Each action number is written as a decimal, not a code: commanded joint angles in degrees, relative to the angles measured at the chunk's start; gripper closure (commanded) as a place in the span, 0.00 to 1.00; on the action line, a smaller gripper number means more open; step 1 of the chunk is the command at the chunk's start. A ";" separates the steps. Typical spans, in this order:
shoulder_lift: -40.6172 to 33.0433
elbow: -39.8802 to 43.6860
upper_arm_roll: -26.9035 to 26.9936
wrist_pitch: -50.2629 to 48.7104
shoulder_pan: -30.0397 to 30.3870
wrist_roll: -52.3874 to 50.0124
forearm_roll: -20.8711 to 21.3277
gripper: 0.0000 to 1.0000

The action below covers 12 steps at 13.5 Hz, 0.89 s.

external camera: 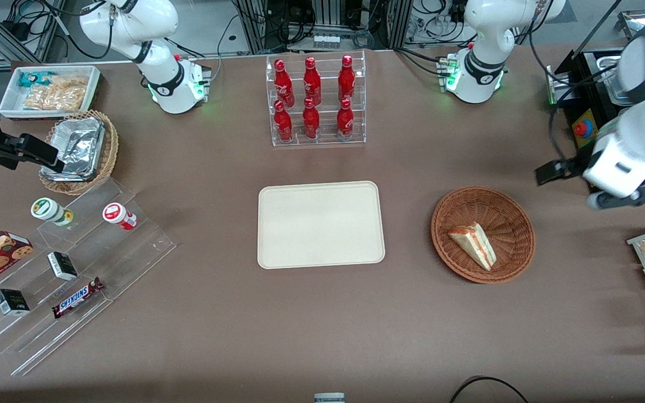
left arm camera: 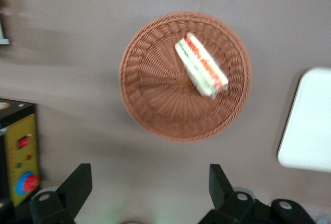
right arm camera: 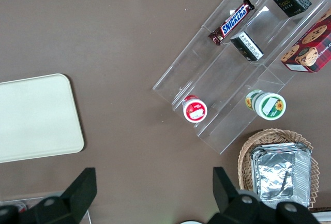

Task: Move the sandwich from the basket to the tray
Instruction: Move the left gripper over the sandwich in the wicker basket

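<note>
The brown table [external camera: 322, 336] carries every item shown. The tray [external camera: 321, 224], cream and rectangular with rounded corners, lies flat well away from the gripper [external camera: 546, 172], toward the parked arm's end, with the basket between the two. A clear rack of red bottles [external camera: 316, 99] stands farther from the front camera than the tray, well apart from the gripper. The basket [external camera: 510, 207], round and reddish-brown wicker, sits on the table below the gripper and slightly nearer the front camera; the wrist view looks straight down into it. The gripper [left arm camera: 150, 180] hangs above the table just outside the basket rim, on the side away from the tray; its two dark fingers [left arm camera: 77, 182] stand wide apart with nothing between them and touch nothing. A yellow control box with red buttons [left arm camera: 23, 157] lies close beside the gripper, toward the working arm's end. The sandwich [external camera: 475, 244], a triangular wedge of white bread with red and green filling, lies on its side inside the basket, in the part nearest the tray and farthest from the gripper, well clear of the fingers.
</note>
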 commanded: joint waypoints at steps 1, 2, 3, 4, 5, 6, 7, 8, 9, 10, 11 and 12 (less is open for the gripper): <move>-1.36 -5.45 -2.17 6.77 0.45 -9.80 -0.22 0.00; -1.00 -6.68 -2.96 9.23 0.28 -14.72 -0.22 0.00; -0.57 -7.65 -3.67 11.34 0.19 -18.86 -0.22 0.00; 0.22 -8.35 -4.02 13.02 0.01 -22.47 -0.22 0.00; 1.45 -8.88 -4.02 14.60 -0.68 -25.11 -0.22 0.00; 2.76 -9.58 -4.02 16.62 -1.13 -26.44 -0.22 0.00; 4.00 -10.37 -4.02 18.98 -1.74 -27.68 -0.14 0.00; 5.57 -10.73 -3.94 20.92 -1.92 -28.91 -0.14 0.00; 7.24 -10.65 -3.94 23.20 -1.92 -29.79 -0.14 0.00; 8.48 -10.65 -3.94 24.88 -1.92 -30.06 -0.05 0.00; 9.80 -10.65 -3.85 26.29 -1.92 -30.06 -0.05 0.00; 10.94 -10.47 -3.85 27.61 -1.75 -30.15 -0.14 0.00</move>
